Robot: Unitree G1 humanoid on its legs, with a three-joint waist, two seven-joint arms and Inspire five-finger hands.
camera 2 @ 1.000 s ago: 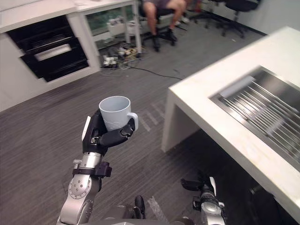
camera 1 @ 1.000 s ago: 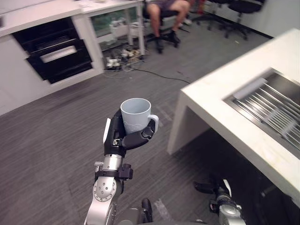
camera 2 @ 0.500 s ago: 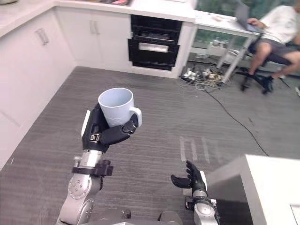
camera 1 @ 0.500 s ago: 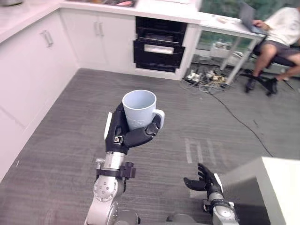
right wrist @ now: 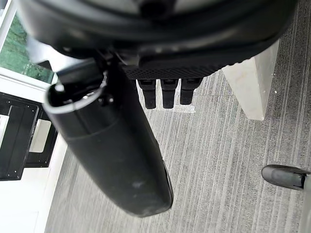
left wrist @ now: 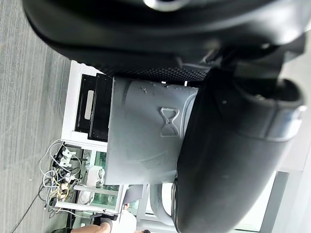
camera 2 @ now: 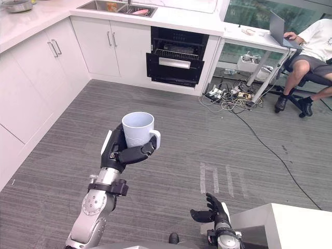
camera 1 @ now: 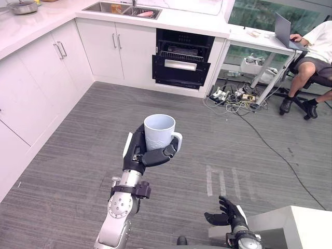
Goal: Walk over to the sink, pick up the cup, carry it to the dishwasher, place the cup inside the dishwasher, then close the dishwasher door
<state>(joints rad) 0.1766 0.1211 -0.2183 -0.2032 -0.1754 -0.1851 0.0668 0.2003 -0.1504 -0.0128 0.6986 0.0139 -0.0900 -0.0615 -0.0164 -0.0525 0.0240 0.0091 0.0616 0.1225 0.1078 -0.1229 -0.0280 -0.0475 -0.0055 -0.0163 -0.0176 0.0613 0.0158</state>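
Note:
A pale blue-white cup [camera 1: 159, 132] stands upright in my left hand [camera 1: 140, 153], whose fingers and thumb curl round its body, held out over the grey floor. The cup's wall [left wrist: 146, 141] fills the left wrist view beside the dark thumb [left wrist: 228, 160]. The black dishwasher [camera 1: 180, 58] stands across the room under the white counter, its door partly open with a rack showing. A sink [camera 1: 122, 9] is set in the counter left of it. My right hand [camera 1: 225, 215] hangs low by the island corner, fingers relaxed and holding nothing.
White cabinets [camera 1: 31, 78] line the left side. A white island corner [camera 1: 290, 223] is at lower right. A tangle of cables [camera 1: 233, 98] lies under a desk beside the dishwasher. A seated person [camera 1: 311, 57] works at a laptop [camera 1: 284, 31].
The whole picture has swung from the island and its sink round to the cabinet wall, then pulled back a little. The cup stays in my left hand.

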